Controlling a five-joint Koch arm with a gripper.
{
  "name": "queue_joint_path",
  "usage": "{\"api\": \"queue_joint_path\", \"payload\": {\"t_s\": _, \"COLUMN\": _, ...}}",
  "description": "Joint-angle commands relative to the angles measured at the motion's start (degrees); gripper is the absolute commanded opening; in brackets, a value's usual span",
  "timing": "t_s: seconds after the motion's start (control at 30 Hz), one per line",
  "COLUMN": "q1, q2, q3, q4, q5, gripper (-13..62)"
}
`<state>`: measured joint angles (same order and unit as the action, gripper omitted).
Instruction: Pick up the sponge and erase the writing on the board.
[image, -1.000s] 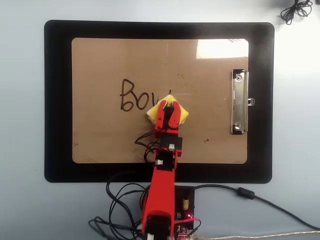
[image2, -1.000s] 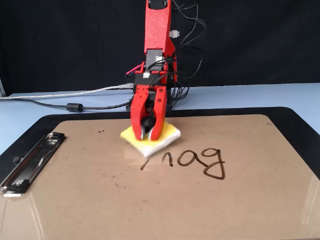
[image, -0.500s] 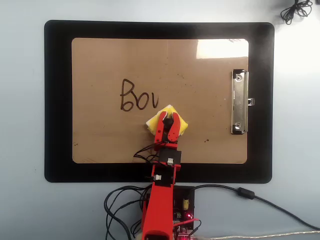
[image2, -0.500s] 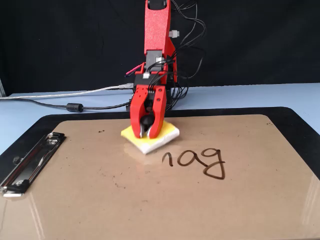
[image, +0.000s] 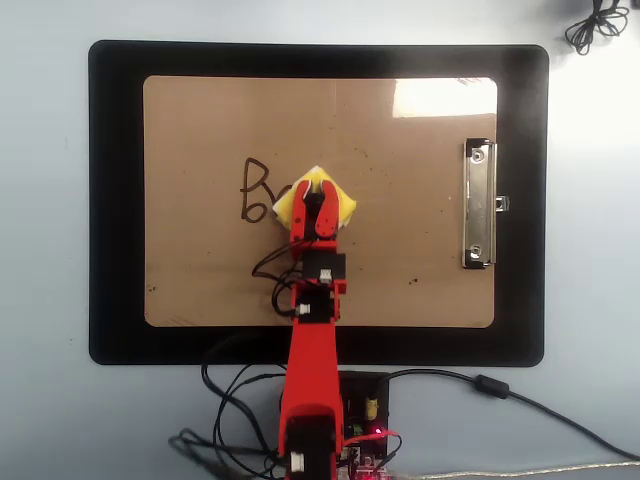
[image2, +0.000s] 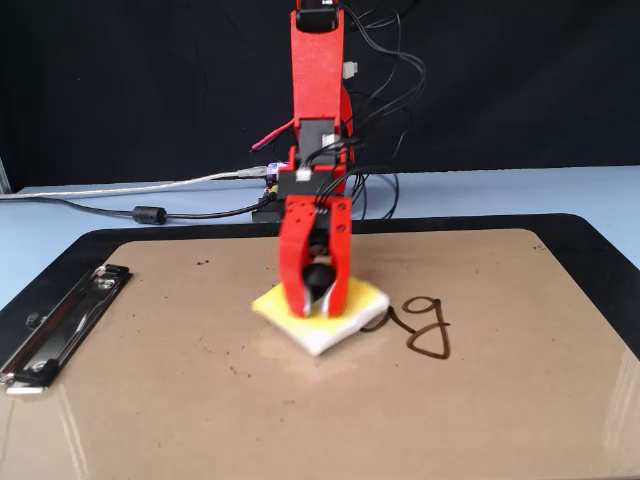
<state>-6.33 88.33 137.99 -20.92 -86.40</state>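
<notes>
Your sponge (image: 343, 205) (image2: 355, 305) sits flat on the board (image: 200, 270) (image2: 200, 400), clenched between the tool's (image: 315, 193) (image2: 317, 300) two red jaws, which come straight down on it. In the overhead view, the writing (image: 255, 190) (image2: 425, 325) shows just left of the tool: a "B" and part of the next letter, whose remainder is hidden under the sponge (in the fixed view it lies to the tool's right, upside down). The metal clip (image: 479, 205) (image2: 60, 325) is well apart from the tool, toward the right in the overhead view. Beneath the board lies a black mat (image: 115, 200), on the pale blue worktop (image: 45, 240).
</notes>
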Motion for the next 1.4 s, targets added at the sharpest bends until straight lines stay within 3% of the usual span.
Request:
{"api": "queue_joint_path", "payload": {"t_s": 0.0, "q1": -1.58, "q2": 8.7, "q3": 4.57, "q4": 0.18, "q5": -0.26, "gripper": -8.0}}
{"api": "queue_joint_path", "payload": {"t_s": 0.1, "q1": -1.32, "q2": 18.63, "q3": 13.54, "q4": 0.18, "q5": -0.18, "gripper": -8.0}}
{"api": "queue_joint_path", "payload": {"t_s": 0.17, "q1": -1.58, "q2": 17.93, "q3": 13.01, "q4": 0.09, "q5": -0.09, "gripper": -8.0}}
{"api": "queue_joint_path", "payload": {"t_s": 0.4, "q1": -4.39, "q2": -9.84, "q3": -13.27, "q4": -0.7, "q5": -0.35, "gripper": -8.0}}
{"api": "queue_joint_path", "payload": {"t_s": 0.47, "q1": -4.31, "q2": -11.16, "q3": -15.56, "q4": -0.7, "q5": -0.35, "gripper": -8.0}}
{"api": "queue_joint_path", "payload": {"t_s": 0.57, "q1": -2.29, "q2": -6.42, "q3": -8.44, "q4": -0.79, "q5": -0.26, "gripper": -8.0}}
{"api": "queue_joint_path", "payload": {"t_s": 0.73, "q1": 3.6, "q2": 12.39, "q3": 10.37, "q4": -0.79, "q5": 0.0, "gripper": -8.0}}
{"api": "queue_joint_path", "payload": {"t_s": 0.83, "q1": 3.34, "q2": 15.82, "q3": 13.1, "q4": -0.7, "q5": 0.0, "gripper": -8.0}}
{"api": "queue_joint_path", "payload": {"t_s": 0.9, "q1": 2.81, "q2": 13.01, "q3": 10.55, "q4": -0.97, "q5": -0.26, "gripper": -8.0}}
{"api": "queue_joint_path", "payload": {"t_s": 1.07, "q1": 2.2, "q2": -6.94, "q3": -9.32, "q4": -1.76, "q5": -0.62, "gripper": -8.0}}
{"api": "queue_joint_path", "payload": {"t_s": 1.13, "q1": 4.13, "q2": -8.88, "q3": -12.13, "q4": -1.49, "q5": -0.26, "gripper": -8.0}}
{"api": "queue_joint_path", "payload": {"t_s": 1.2, "q1": 7.29, "q2": -5.36, "q3": -6.06, "q4": -2.02, "q5": -0.18, "gripper": -8.0}}
{"api": "queue_joint_path", "payload": {"t_s": 1.37, "q1": 7.38, "q2": 15.56, "q3": 12.3, "q4": -1.41, "q5": -0.09, "gripper": -8.0}}
